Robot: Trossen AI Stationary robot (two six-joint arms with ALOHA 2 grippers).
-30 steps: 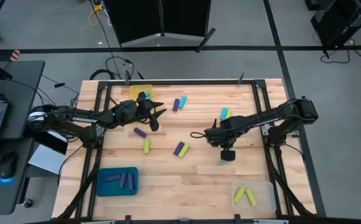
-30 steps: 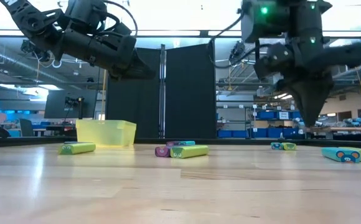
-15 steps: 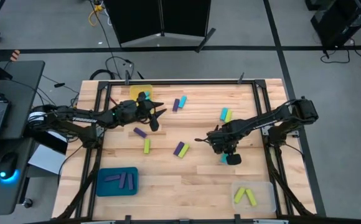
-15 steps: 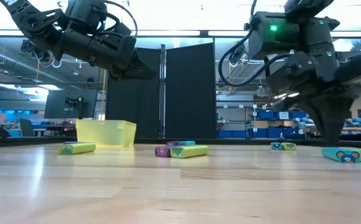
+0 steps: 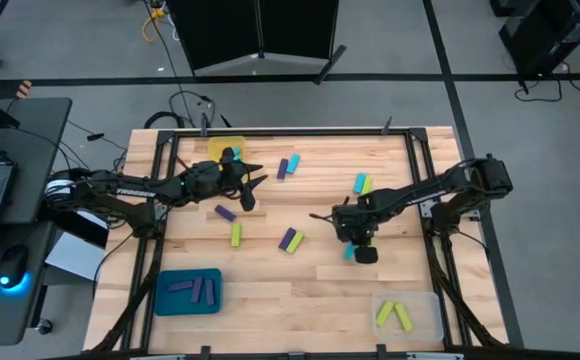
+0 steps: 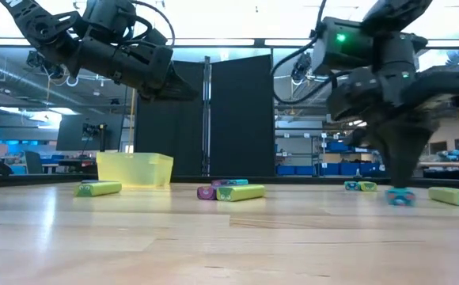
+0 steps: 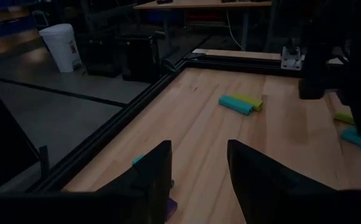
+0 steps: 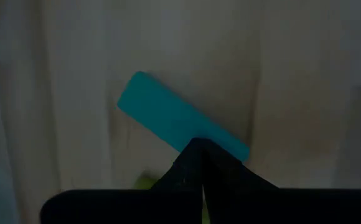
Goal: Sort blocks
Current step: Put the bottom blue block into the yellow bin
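At the left, we see the left hand (image 5: 253, 186) hovering part-open and empty above the worktop (image 5: 300, 290) near the yellow tray (image 5: 226, 147). Purple, cyan and green blocks (image 5: 290, 240) lie scattered mid-worktop. To the right, the right hand (image 8: 200, 163), fingers closed together, presses its tips onto a cyan block (image 8: 171, 121) lying flat.

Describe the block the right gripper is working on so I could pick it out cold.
Start at the right arm, reaching toward the table's middle. Directly under its shut right gripper lies a cyan block, the fingertips down at one end of it. Unlike the cyan and yellow-green pair farther back, it lies separate, with only a yellow-green block nearby.
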